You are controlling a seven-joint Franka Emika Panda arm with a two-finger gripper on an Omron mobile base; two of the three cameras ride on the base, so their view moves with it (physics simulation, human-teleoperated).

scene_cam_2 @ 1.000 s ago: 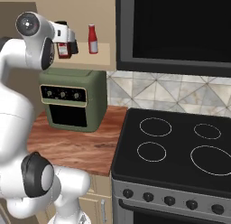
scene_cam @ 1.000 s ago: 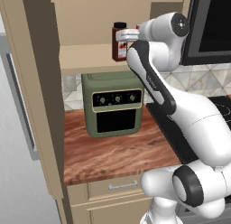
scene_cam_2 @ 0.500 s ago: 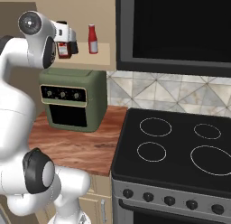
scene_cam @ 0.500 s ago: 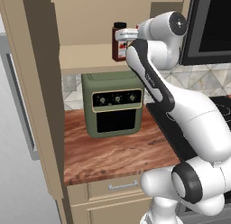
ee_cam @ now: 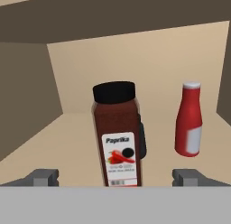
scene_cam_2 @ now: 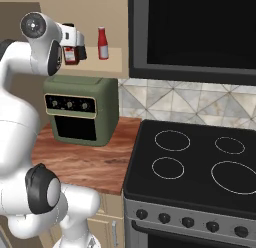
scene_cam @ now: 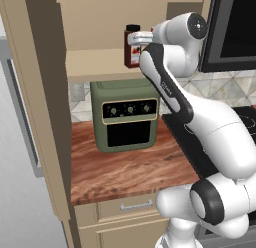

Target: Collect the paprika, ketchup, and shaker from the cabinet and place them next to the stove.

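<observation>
Reaching up from the lower right in the left base view, arm bent toward the cabinet (scene_cam: 100, 67), hand level with the shelf. Paprika (scene_cam: 132, 46) upright on that shelf, just left of the hand, partly hidden by it. Green oven (scene_cam: 128, 115) below on the wooden counter (scene_cam: 120, 169).

Seen from the right base view: gripper (scene_cam_2: 79, 42) at the shelf front, dark fingers alongside the paprika (scene_cam_2: 70, 55), contact not clear. Ketchup (scene_cam_2: 103, 43) upright farther right on the same shelf, apart from the fingers. Stove (scene_cam_2: 195, 164) at right, beside the counter.

Looking along the hand: paprika (ee_cam: 118, 135) upright and centred on the shelf, straight ahead, between the two fingertips (ee_cam: 43, 177) and touching neither. Jaws spread wide, one tip well left of the jar, the other well right. Ketchup (ee_cam: 189, 119) standing farther back to the right, about in line with the right tip. Dark shaker (ee_cam: 142, 139) peeking out behind the jar's right edge, mostly hidden.
</observation>
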